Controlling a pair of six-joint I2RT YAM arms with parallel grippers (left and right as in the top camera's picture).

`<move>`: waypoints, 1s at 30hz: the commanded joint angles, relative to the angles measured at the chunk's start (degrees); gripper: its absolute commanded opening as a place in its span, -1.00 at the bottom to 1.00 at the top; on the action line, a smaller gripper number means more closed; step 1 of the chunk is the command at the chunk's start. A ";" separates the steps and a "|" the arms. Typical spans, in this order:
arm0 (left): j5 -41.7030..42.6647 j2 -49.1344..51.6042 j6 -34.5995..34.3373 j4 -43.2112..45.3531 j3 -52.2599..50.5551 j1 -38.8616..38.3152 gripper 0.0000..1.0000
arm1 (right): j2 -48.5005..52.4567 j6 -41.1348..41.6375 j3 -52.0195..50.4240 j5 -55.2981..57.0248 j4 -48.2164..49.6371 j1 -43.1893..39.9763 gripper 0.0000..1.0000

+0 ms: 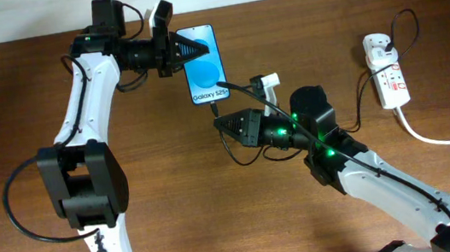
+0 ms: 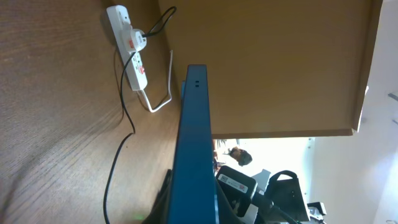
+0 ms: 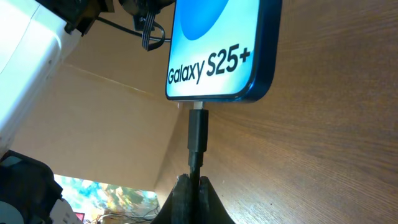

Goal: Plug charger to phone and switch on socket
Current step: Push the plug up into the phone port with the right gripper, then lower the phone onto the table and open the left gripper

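Two clenched hands, left hand (image 1: 186, 52) grasping phone (image 1: 204, 75), right hand (image 3: 193, 184) pinching charger (image 3: 198, 134) just beside phone's text end.

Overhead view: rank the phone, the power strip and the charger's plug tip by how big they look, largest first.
1. phone: the widest of the three, though it may be raised toward the camera.
2. power strip: about as long as the phone, but clearly narrower.
3. plug tip: by far the smallest.

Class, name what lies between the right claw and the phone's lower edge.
Only the charger: in the right wrist view, its black plug runs from the right claw up to the phone, metal tip at the port.
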 commanded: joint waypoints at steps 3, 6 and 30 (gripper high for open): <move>2.99 -0.22 0.92 -0.35 0.59 -1.05 -1.00 | 0.31 -0.50 0.26 1.92 0.50 -1.31 -0.92; 2.99 -0.22 0.90 -0.70 0.59 -3.74 -1.00 | 0.31 -0.50 0.26 2.08 1.66 -1.38 -0.92; -12.57 -0.22 -1.01 -2.54 0.59 1.36 -1.00 | 0.31 -5.70 0.26 -1.60 -2.40 -3.34 0.51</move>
